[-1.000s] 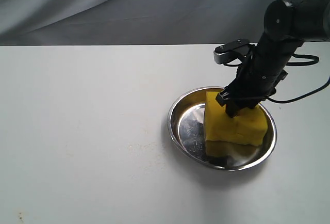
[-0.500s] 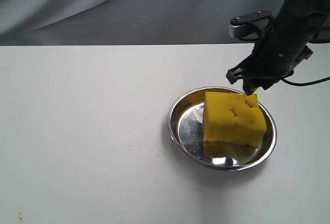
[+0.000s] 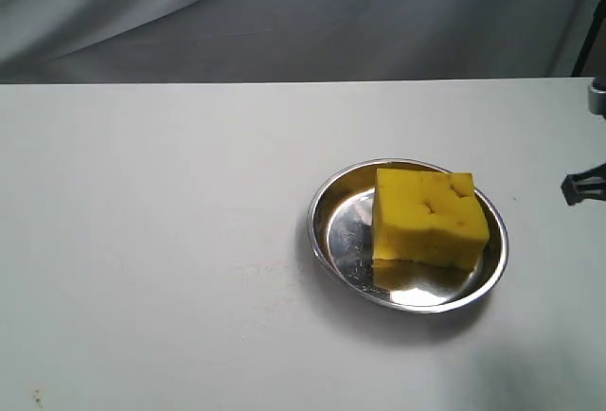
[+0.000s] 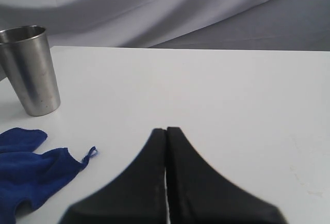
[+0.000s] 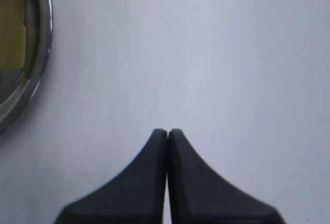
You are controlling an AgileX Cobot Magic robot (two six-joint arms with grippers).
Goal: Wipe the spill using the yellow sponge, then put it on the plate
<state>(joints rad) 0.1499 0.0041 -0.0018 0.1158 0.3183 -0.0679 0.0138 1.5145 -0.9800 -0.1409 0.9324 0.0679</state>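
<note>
Within the last second the yellow sponge (image 3: 431, 219) has been released and the right gripper (image 5: 167, 130) has been drawn away from it. Where it was pressed onto the sponge, only its tip is now seen out toward the right edge of the table (image 3: 142, 241), well apart from the plate (image 3: 313, 226). Its fingers have been closed fully, pad against pad, with nothing held between them. The sponge is left lying flat inside the plate, between the table's middle and its right edge, touched by nothing. No amber spill can be made out on the tabletop. The left gripper (image 4: 166, 129) is likewise pressed shut and empty, near a steel cup (image 4: 30, 69) and a blue cloth (image 4: 31, 172). Both wiping and placing are judged done, and only the arm's retreat appears to be left
</note>
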